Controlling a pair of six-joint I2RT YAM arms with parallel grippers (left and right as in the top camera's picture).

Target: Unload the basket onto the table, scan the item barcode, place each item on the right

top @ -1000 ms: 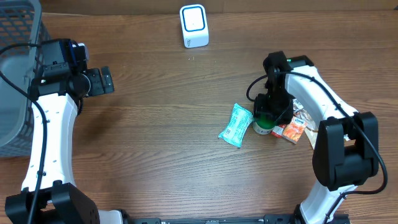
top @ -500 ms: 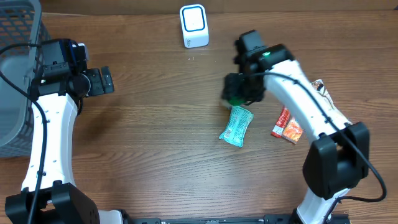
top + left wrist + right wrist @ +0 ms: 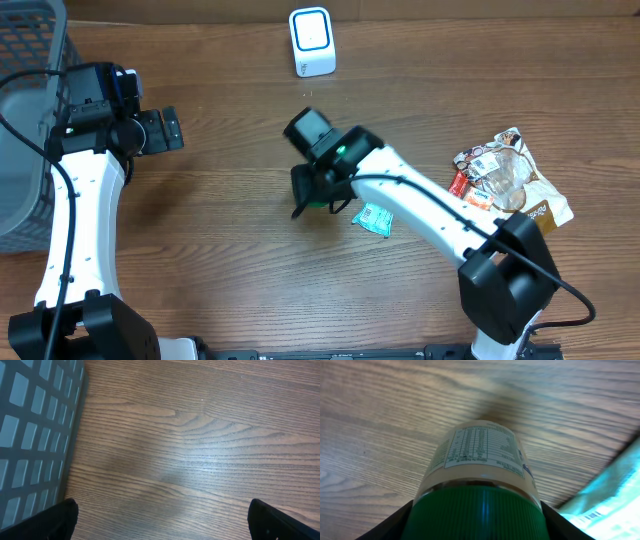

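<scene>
A small jar with a green lid and a white printed label (image 3: pixel 479 451) is held by my right gripper (image 3: pixel 477 521), whose black fingers (image 3: pixel 395 525) clamp the lid from both sides. From overhead this gripper (image 3: pixel 318 190) hangs over the middle of the table, and only a sliver of the green lid (image 3: pixel 323 201) shows under it. The white scanner with a blue-ringed face (image 3: pixel 311 42) stands at the back edge, well beyond the jar. My left gripper (image 3: pixel 165 130) is open over bare wood at the left, nothing between its fingertips (image 3: pixel 60 516).
A teal packet (image 3: pixel 377 217) lies just right of the jar, its barcode edge visible in the right wrist view (image 3: pixel 607 497). Red packets (image 3: pixel 468 197) and a crumpled snack bag (image 3: pixel 512 175) lie at the right. A grey basket (image 3: pixel 25 120) stands at the left edge.
My right arm has carried the jar from beside the red packets leftward across the teal packet to the table's middle, uncovering the snack bag. The left arm has not moved.
</scene>
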